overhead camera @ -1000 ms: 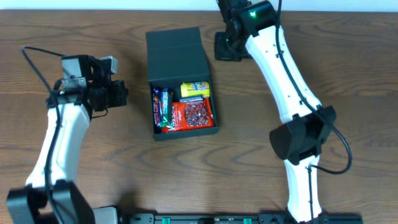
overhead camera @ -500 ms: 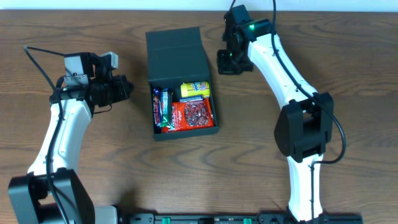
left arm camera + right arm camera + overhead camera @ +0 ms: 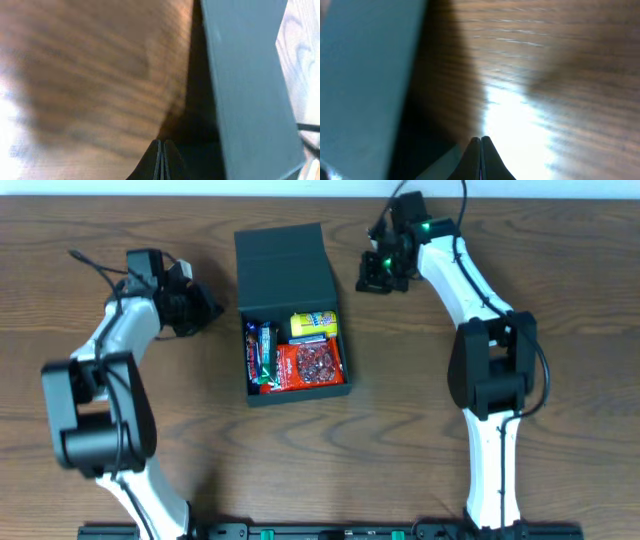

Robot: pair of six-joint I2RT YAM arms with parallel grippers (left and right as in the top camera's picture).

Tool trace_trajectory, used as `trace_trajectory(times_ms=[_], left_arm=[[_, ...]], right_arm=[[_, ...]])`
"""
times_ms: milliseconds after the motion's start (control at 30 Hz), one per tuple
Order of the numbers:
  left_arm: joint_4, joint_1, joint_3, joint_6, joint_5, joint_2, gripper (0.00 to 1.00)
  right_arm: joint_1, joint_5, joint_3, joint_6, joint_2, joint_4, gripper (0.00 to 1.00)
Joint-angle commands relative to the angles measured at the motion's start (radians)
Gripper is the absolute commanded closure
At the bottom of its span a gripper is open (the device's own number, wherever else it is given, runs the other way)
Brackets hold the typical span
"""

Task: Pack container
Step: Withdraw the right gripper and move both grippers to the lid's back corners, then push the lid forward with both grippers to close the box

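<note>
The container is matte dark teal-black; the counter is brown with streaky wood grain. The red packet looks speckled, the yellow packet bright.

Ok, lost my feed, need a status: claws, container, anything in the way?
Left claw shut, empty; right claw shut, empty. Container open, snacks inside. Nothing blocking it.

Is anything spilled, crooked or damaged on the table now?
Nothing stands out. The container lies open, snack packets neatly inside; the left gripper and right gripper, both shut and empty, flank its lid.
</note>
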Motion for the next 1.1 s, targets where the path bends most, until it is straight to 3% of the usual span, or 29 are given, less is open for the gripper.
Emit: trace_trajectory(times_ms=[0,300,567,1067], left_arm=[[-0.039,-0.014,0.112,-0.027,0.027,0.076,0.95],[-0.067,-0.079,0.267,-0.043,0.042,0.191,0.95],[-0.056,-0.098,0.271,-0.041,0.044,0.195,0.95],[-0.065,-0.1,0.272,-0.034,0.075,0.195,0.95]], right_arm=[[0.006,-0.106,-0.006,0.018,0.026,0.023,0.99],[0.014,-0.215,-0.006,0.063,0.067,0.121,0.98],[0.014,-0.344,-0.006,0.062,0.073,0.211,0.98],[0.018,-0.38,-0.006,0.061,0.073,0.209,0.98]])
